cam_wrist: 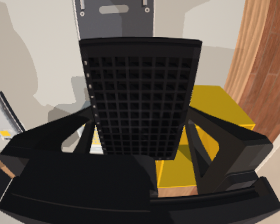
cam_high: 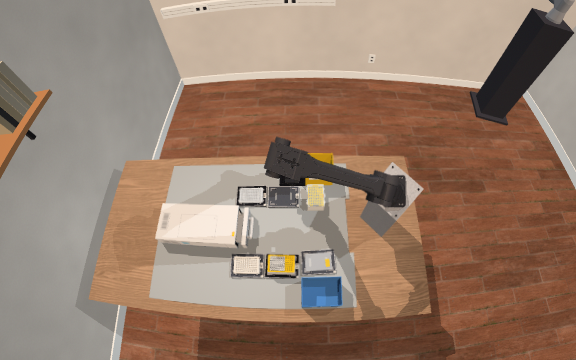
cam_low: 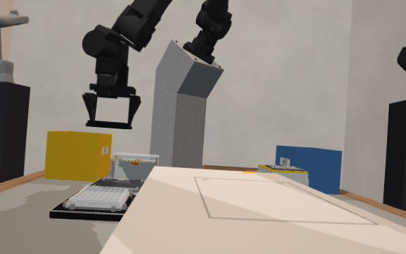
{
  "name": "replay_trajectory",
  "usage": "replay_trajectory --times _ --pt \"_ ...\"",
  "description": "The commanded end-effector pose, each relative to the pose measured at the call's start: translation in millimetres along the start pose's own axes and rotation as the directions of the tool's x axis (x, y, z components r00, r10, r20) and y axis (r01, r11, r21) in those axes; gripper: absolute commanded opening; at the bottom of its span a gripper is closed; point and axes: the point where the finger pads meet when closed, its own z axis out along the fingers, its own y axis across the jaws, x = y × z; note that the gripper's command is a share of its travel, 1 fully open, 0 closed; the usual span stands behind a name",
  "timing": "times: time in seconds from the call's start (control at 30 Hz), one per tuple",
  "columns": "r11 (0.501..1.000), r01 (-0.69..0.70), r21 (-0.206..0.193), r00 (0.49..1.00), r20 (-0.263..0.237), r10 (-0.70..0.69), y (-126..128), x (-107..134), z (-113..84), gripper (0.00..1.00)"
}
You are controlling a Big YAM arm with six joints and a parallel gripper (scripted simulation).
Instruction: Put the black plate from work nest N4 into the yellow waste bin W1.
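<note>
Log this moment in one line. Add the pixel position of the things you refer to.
tool [cam_low: 109, 124] [cam_wrist: 140, 110]: shut on black plate [cam_low: 113, 125] [cam_wrist: 141, 90] | plate: raised, outside bin | yellow bin [cam_high: 322, 159] [cam_low: 72, 155] [cam_wrist: 221, 102]: upright | release: pending

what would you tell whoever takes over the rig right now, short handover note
Tool: shut on the black plate, holding it level by two opposite edges.
Plate: in the air beside the yellow bin, above its rim, not over its opening.
Bin: upright on the bench.
Done: plate out of its nest.
Left: carry it over the bin, lower until all of it is inside, then let go. The bin is loose, so I'd avoid nudging its walls.
</note>
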Motion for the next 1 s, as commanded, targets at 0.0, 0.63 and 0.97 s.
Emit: replay_trajectory --times 0.0,0.63,0.97 --pt "1.000 0.000 0.005 1.000 0.008 0.000 -16 12 -0.6 0.00" --pt "1.000 0.000 0.005 1.000 0.008 0.000 -39 44 -0.7 0.00" --pt "1.000 0.000 0.006 1.000 0.010 0.000 -56 65 -0.9 0.00"
